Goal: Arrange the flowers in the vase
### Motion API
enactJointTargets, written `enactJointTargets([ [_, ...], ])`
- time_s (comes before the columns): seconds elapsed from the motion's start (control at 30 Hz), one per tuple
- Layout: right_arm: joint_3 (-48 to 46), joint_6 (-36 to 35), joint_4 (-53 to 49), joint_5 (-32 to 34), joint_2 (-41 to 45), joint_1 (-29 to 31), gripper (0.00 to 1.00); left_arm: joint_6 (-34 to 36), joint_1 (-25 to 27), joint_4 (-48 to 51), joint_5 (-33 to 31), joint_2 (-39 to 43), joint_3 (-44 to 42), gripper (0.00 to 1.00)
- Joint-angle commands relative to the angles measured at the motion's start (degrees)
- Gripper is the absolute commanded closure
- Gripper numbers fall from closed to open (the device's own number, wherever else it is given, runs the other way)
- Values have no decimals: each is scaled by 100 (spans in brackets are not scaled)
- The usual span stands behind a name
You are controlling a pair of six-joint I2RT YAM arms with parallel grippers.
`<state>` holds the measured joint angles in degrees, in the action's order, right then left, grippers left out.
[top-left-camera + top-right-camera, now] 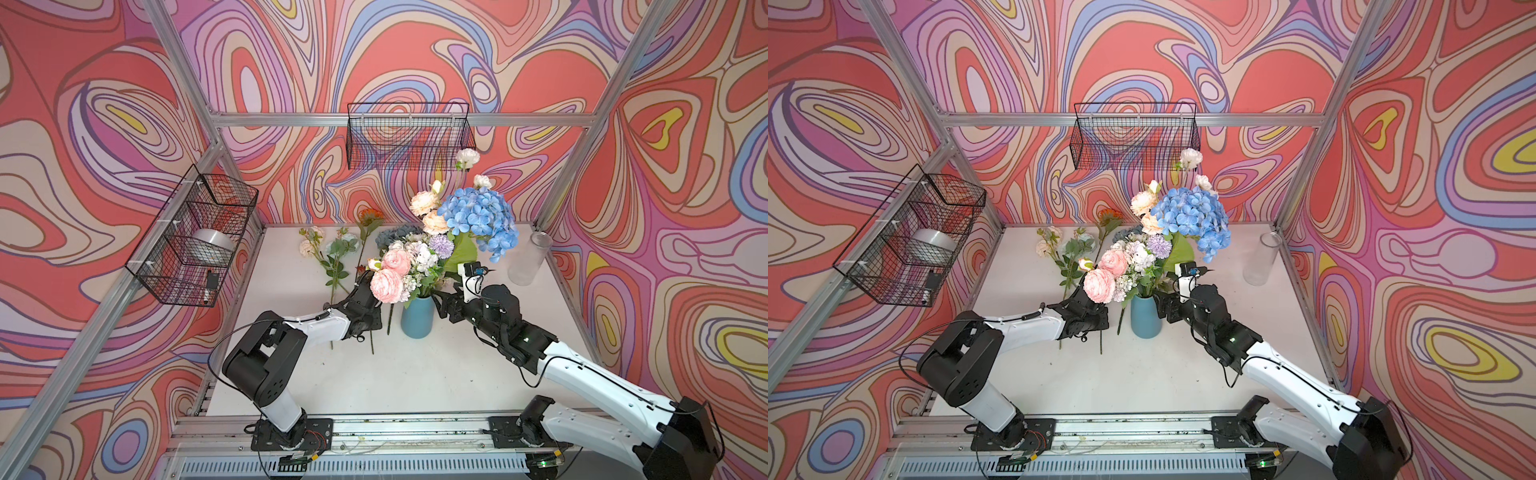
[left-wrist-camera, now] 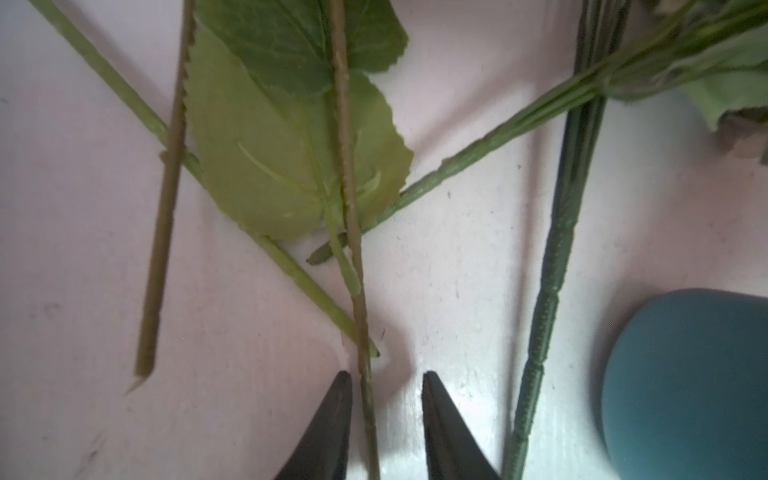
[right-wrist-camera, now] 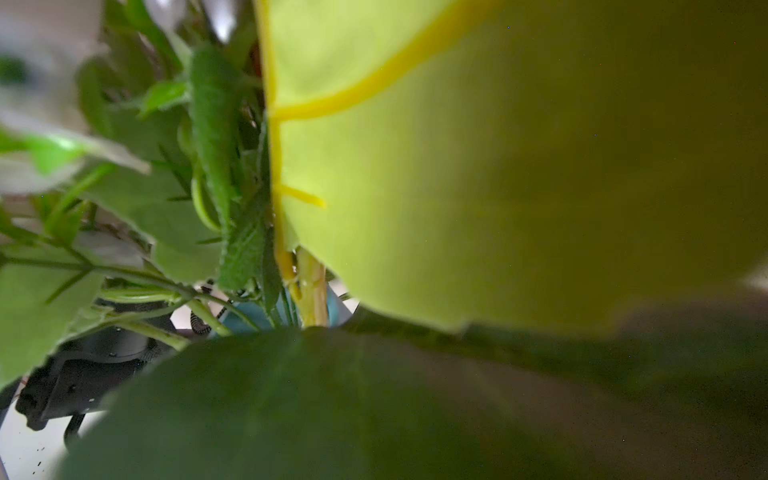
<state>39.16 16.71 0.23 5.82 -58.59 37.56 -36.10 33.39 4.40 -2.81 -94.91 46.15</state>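
Two hands, both by the vase [image 1: 417, 318], left low, right raised, mid-frame in both top views. Most flowers [image 1: 432, 253] already stand in it: hydrangea [image 1: 480, 218] upper right of the bunch, peonies [image 1: 388, 280] lower left. Several more lie on the table left of the vase, heads toward the top of the frame, an orange bloom [image 1: 371, 216] among them.
left hand [image 2: 388, 415]: fingers [image 2: 332, 436] apart, one thin stem [image 2: 360, 316] running between them, close against one finger, clear gap to the other, not clamped.
right hand [image 1: 440, 301]: pushed into the foliage right of the vase; its wrist view is all leaves [image 3: 498, 166], fingers apart.
Glass jar [image 1: 530, 259] upright at right edge of the table.
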Motion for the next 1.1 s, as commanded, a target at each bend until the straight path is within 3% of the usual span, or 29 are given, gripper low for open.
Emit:
enactJointTargets([
  [0.0,-9,-36,62,94,37,-12,19,-130,-2,634,242,-253,143,68],
  [0.17,-57,-61,106,160,158,-12,19,-100,0,710,202,-446,260,90],
  [0.3,-6,-167,91,172,179,-12,19,-33,6,770,88,-378,307,100],
  [0.47,141,-289,91,139,221,-12,18,12,1,856,-272,236,225,100],
  [0.9,240,-221,164,-107,636,-12,17,-328,-25,311,-1383,3337,-563,100],
  [1.07,250,-315,166,-193,899,-11,17,-8,-22,-349,-1179,4715,-953,100],
])
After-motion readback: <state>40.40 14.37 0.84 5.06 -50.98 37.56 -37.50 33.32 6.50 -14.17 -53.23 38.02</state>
